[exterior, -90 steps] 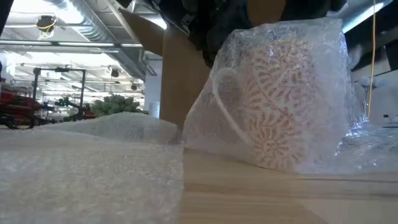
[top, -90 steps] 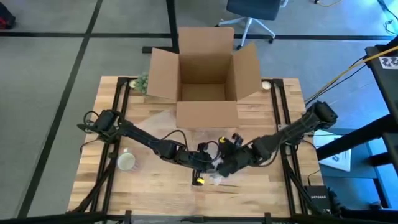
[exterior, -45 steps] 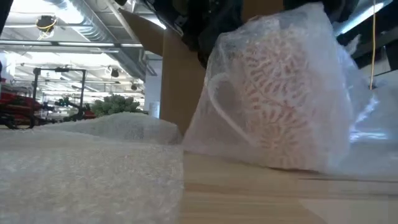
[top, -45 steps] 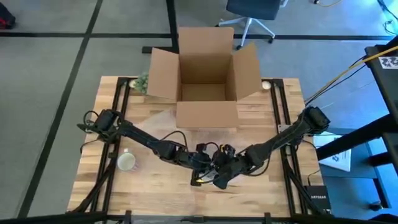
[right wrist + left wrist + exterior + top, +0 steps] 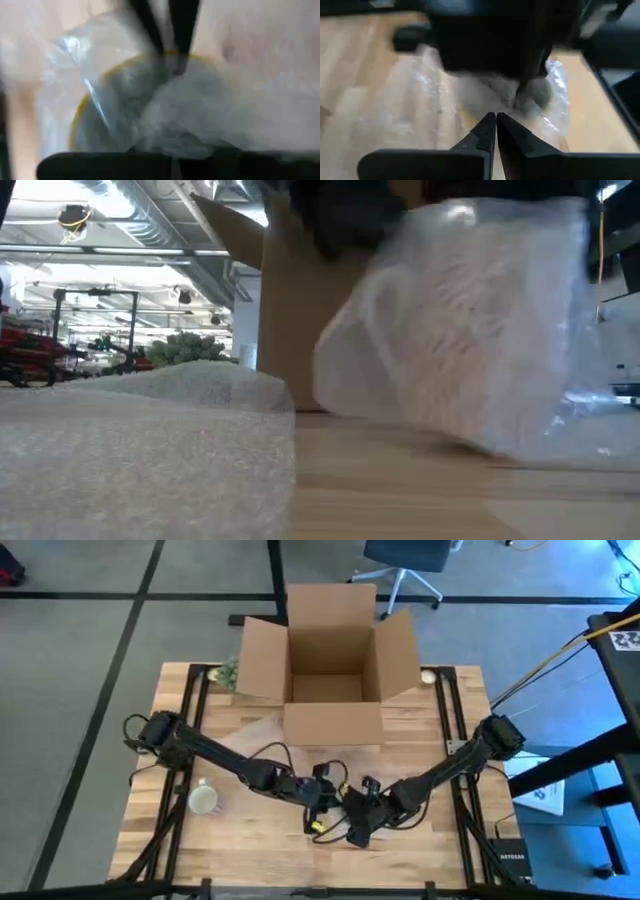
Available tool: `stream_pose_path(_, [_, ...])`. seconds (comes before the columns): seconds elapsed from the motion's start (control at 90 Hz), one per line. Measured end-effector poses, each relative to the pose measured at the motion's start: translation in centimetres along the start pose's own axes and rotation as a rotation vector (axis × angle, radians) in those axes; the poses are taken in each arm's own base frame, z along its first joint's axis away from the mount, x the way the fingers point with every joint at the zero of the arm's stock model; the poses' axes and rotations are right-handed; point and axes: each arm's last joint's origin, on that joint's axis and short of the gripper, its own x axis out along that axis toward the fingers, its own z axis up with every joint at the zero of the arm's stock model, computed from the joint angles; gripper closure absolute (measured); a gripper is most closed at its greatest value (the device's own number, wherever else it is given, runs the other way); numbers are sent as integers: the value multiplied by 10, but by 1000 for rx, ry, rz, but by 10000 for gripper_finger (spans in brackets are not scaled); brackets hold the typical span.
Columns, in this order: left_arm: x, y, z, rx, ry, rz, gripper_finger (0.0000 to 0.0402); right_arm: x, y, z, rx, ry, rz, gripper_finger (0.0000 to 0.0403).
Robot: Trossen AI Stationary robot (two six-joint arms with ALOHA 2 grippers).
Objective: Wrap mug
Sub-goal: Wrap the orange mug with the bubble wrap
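Left gripper (image 5: 496, 125): fingers pressed together, tips touching, nothing visibly pinched between them; pointed at the wrapped mug just ahead. Left arm (image 5: 215, 755) low and stretched, running from the surface's left edge toward the mug.

Right gripper (image 5: 358, 828): whether its fingers are spread or closed cannot be told, the wrist view being filled by plastic. It is above the mug, at its top rim. Right arm (image 5: 445, 768) extended low from the surface's right edge, slanting down toward the mug.

Mug (image 5: 470, 350): white with a reddish pattern, enclosed in bubble wrap (image 5: 540, 300), tilted, with its lower edge near the surface; both grippers meet at it. A yellow rim (image 5: 85, 100) shows through the film in the right wrist view.

Loose bubble wrap sheet (image 5: 130, 440): lying flat, left of the mug in the low view.

Second mug (image 5: 203, 800): pale, unwrapped, upright, well left of the wrapped mug.

Cardboard box (image 5: 330, 660): open, flaps out, behind the mug.

Surface (image 5: 250, 855): light wood.
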Motion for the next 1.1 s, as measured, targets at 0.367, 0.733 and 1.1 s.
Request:
stream_pose_path(0.367, [19, 10, -2, 56, -60, 40, 402, -2, 6, 5, -32, -80, 25, 403])
stream_pose_path(0.733, [29, -18, -16, 117, -19, -82, 402, -3, 5, 6, -45, -87, 13, 403])
stream_pose_path(1.1, [36, -18, -23, 68, 19, -92, 402, -68, 11, 17, -67, -109, 41, 403])
